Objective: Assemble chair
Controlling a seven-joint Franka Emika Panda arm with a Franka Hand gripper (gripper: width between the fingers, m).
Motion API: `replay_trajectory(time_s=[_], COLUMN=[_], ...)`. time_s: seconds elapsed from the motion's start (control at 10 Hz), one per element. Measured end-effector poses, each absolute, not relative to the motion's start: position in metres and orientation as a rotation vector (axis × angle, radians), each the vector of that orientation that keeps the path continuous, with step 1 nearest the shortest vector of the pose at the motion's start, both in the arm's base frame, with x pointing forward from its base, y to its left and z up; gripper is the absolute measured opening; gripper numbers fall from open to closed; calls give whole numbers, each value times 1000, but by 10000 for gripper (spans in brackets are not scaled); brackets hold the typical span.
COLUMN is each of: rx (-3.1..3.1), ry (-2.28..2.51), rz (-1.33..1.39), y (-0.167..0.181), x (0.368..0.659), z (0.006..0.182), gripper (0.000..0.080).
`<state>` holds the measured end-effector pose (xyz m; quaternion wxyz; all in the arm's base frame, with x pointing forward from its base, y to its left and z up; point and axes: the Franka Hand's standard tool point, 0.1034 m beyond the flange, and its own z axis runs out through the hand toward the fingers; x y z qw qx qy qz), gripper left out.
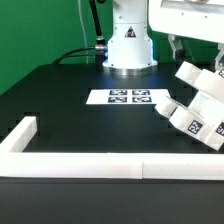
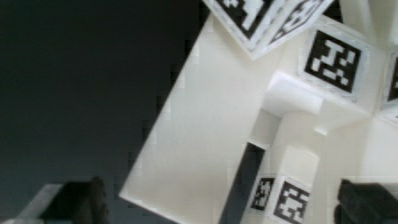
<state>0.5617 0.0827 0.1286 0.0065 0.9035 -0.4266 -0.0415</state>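
Observation:
The white chair parts point(image 1: 196, 112) stand clustered at the exterior view's right on the black table, with square tags on their front faces. One blocky part point(image 1: 190, 74) sits tilted on top of the cluster. My gripper point(image 1: 198, 56) hangs just above that cluster. In the wrist view a long white chair panel point(image 2: 205, 130) with tagged blocks point(image 2: 331, 58) fills the picture. My gripper point(image 2: 224, 202) is open. Its dark fingertips point(image 2: 80, 200) stand wide apart on either side of the panel, and the one on the table side is clear of it.
The marker board point(image 1: 128, 97) lies flat in the middle of the table before the robot's base point(image 1: 128, 45). A long white border wall point(image 1: 90, 165) runs along the front edge and turns up the exterior view's left side point(image 1: 20, 132).

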Motion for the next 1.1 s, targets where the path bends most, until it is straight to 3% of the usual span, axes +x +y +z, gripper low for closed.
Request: replay_trajectory(time_s=[0.7,1.1], rx=[2825,2834], ry=[-1332,-1331], rz=[-131,-108], y=[83,87], x=[556,568], z=[126,131], gripper=[649,649])
